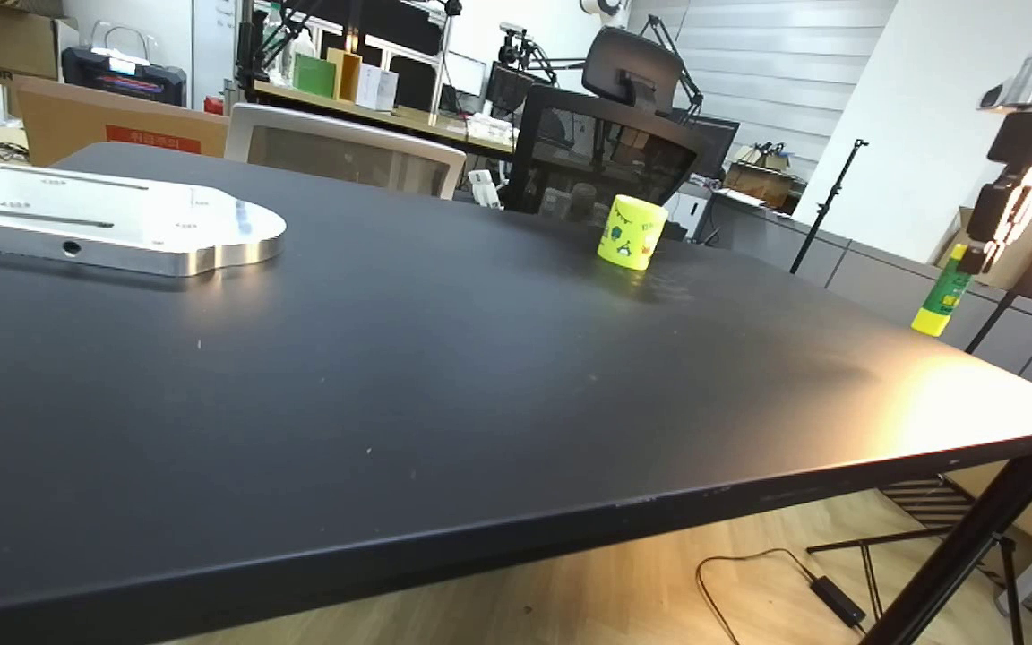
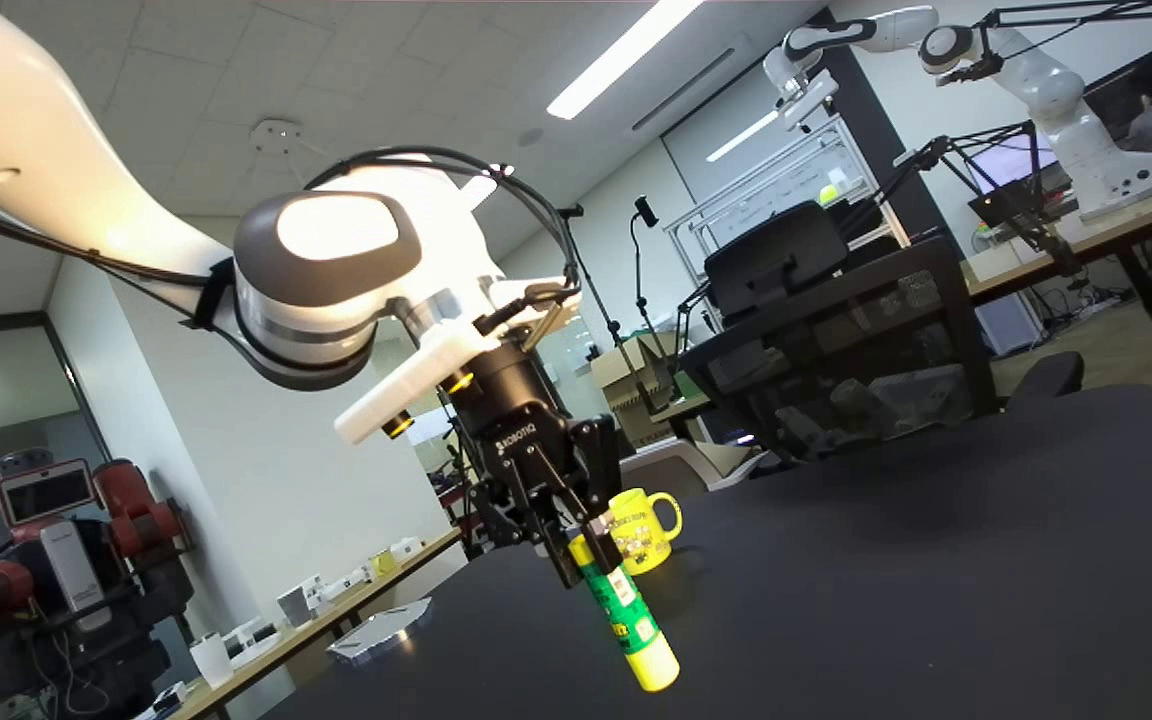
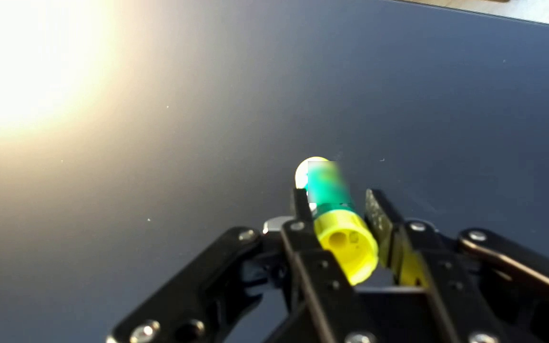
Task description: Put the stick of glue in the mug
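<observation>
Transfer is the step in hand, by my reading. My claw (image 3: 335, 202) pinches the stick of glue (image 2: 626, 612) near its upper end; the stick hangs tilted over the table (image 1: 444, 376), well apart from the mug (image 1: 631, 233), which stands upright on that surface. No mug shows in the wrist view, so I should judge alignment from outside. Method: travel high enough for the low end to clear the rim, bring the stick nearer vertical, centre it over the mouth, lower slowly. Probable fault: the leaning end catches the rim and shoves or tips the mug. I should let go only once the lower part sits inside. Appearance: slim cylinder, green barrel with white label patches, yellow at both ends in both exterior views. In the wrist view the gripped end looks hollow, with a round recess; the green part is blurred there, any lettering unreadable.
</observation>
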Controlling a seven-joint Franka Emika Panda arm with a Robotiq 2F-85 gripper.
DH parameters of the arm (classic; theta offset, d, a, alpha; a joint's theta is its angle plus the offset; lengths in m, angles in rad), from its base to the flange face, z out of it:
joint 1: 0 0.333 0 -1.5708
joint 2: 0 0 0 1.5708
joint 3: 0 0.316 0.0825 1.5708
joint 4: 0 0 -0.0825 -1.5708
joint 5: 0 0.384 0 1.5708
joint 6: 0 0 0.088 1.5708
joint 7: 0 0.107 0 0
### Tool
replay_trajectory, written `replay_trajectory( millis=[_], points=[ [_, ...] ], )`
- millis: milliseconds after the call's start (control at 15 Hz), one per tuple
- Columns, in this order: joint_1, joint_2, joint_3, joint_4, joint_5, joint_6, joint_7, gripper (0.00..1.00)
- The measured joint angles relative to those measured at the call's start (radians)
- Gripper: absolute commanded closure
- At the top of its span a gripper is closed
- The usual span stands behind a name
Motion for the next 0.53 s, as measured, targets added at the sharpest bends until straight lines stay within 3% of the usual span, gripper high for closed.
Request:
replay_trajectory(
  millis=[467,533],
  points=[
    [0.027,-0.111,0.007,0.003,-0.003,-0.066,0.0,0.92],
    [0.029,-0.124,0.009,0.004,-0.005,-0.081,0.0,0.67]
  ],
)
